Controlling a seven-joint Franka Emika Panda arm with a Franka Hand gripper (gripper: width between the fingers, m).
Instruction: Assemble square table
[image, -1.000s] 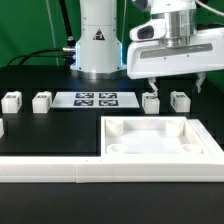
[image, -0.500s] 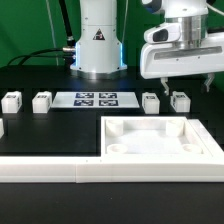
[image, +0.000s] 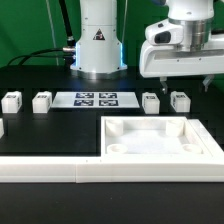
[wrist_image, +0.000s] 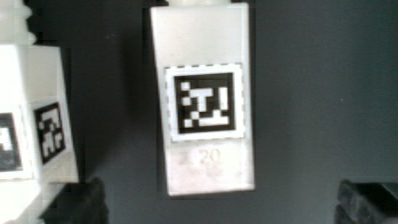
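A matte black tabletop (image: 50, 135) carries everything. At its far side the smooth, white-shelled base of the robot arm (image: 97, 40) is mounted, with black cables trailing beside it.

The large white plastic square table top (image: 150, 152) is laid flat near the front, toward the exterior view's right. It is shaped like a shallow tray, with a raised rim and rounded sockets moulded into its corners. A long white rail (image: 50, 170) of plain rectangular section is run along the tabletop's near edge, just in front of the tray.

Beyond the tray, the marker board (image: 95, 99) lies as a thin flat white sheet printed with four black-and-white tags.

The pincer (image: 178, 82), a white boxy housing with dark fingers, is hung above the far row toward the exterior view's right. Its jaws are spread wide and nothing is held between them.

Four small white plastic block legs are laid in a row on either side of the marker board. Two are at the exterior view's left (image: 11, 100) (image: 42, 101) and two at its right (image: 151, 102) (image: 180, 100), below the pincer. In the wrist view one leg (wrist_image: 201, 100) is shown as an elongated, flat-faced block bearing a square tag, with faint embossed marks beneath it. A second tagged leg (wrist_image: 32, 110) is cut off at the frame edge.
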